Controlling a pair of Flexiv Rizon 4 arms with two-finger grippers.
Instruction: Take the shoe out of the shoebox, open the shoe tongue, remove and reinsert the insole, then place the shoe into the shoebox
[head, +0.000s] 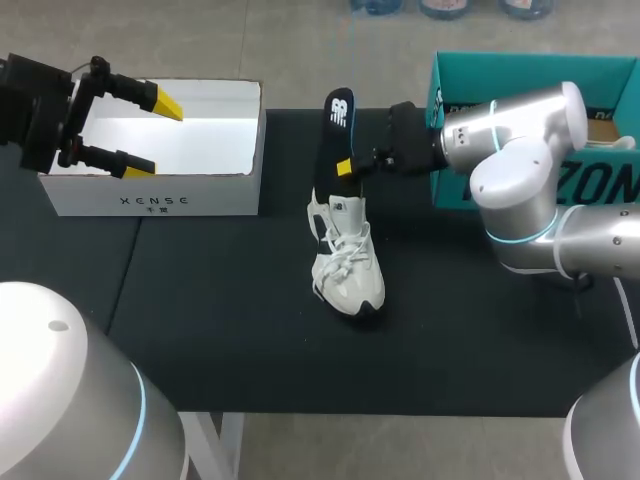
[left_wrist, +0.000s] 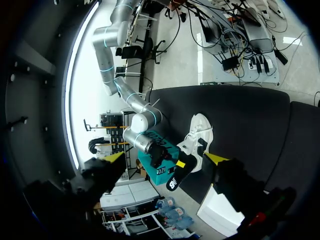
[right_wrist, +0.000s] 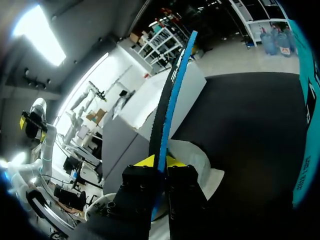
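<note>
From the head camera I saw even light falling from overhead. The white box (head: 170, 140) glowed almost washed out inside, while the black table (head: 230, 340) swallowed nearly every shadow. On the left wrist feed, my left gripper (left_wrist: 166, 157) sat in deep shade. On the right wrist feed, the right gripper (right_wrist: 159, 161) was dark, though the insole (right_wrist: 167, 105) caught light along its blue edge.

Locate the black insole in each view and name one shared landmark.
Head view: insole upright above the white shoe, in the right claw.
Left wrist view: insole sticking from the white shoe.
Right wrist view: insole edge-on in the right claw.
Shared landmark: the white shoe.
</note>
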